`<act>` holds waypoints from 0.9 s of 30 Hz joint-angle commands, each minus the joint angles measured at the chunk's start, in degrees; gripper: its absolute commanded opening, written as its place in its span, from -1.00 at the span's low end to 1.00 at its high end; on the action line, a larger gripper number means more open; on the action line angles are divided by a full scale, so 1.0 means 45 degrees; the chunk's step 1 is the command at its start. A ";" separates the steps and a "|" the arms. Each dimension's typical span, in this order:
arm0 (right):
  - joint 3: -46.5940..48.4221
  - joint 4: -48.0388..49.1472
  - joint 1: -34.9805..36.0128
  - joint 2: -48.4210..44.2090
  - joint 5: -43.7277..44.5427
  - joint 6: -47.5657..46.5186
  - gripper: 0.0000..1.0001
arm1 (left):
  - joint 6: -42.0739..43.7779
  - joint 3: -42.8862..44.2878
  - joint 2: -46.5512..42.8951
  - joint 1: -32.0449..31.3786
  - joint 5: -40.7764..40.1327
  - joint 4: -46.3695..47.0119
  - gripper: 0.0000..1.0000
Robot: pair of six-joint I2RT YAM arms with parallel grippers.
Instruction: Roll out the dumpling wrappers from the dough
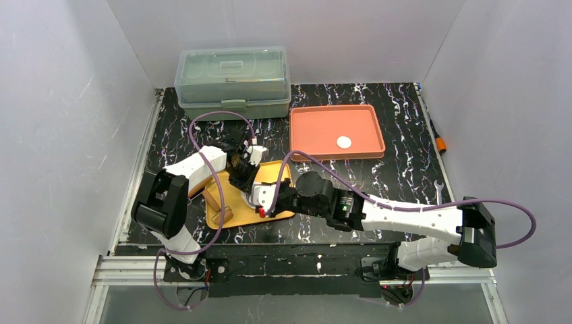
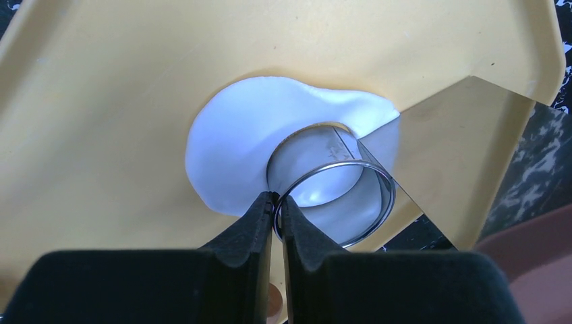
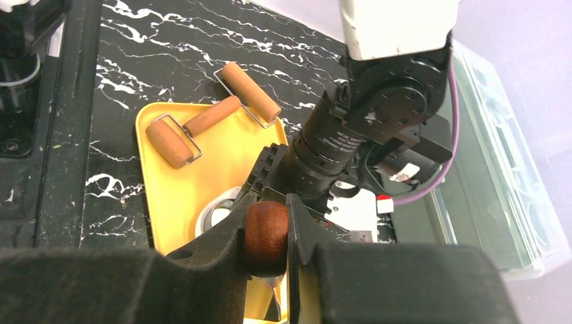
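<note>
heads up, left gripper point(image 2: 277, 197) pinches the ring point(image 2: 372, 202) sunk in the dough point(image 2: 229, 135), right gripper point(image 3: 268, 206) clamps the scraper handle point(image 3: 266, 239), so its blade point(image 2: 465, 148) could tear it

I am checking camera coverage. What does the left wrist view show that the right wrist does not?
Only left wrist: the left end effector shut on the rim of the metal ring, the outline of the flat dough, a metal blade. Only right wrist: the right end effector shut on a wooden handle, and a wooden roller. Both: the yellow tray and the ring.
</note>
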 commanded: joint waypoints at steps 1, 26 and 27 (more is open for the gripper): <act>-0.0351 -0.0044 0.0384 -0.0017 0.0222 -0.1307 -0.97 | 0.0143 -0.0201 -0.0328 -0.0122 0.0150 -0.0268 -0.86; -0.0822 0.1138 0.0852 0.0105 0.5763 -0.1614 -0.97 | 0.0838 -0.0181 -0.0172 -0.1625 -0.2341 -0.0072 -0.86; -0.0776 0.1101 0.0852 0.0173 0.5963 -0.1664 -0.97 | 0.0850 -0.0172 -0.0136 -0.1636 -0.2341 -0.0072 -0.86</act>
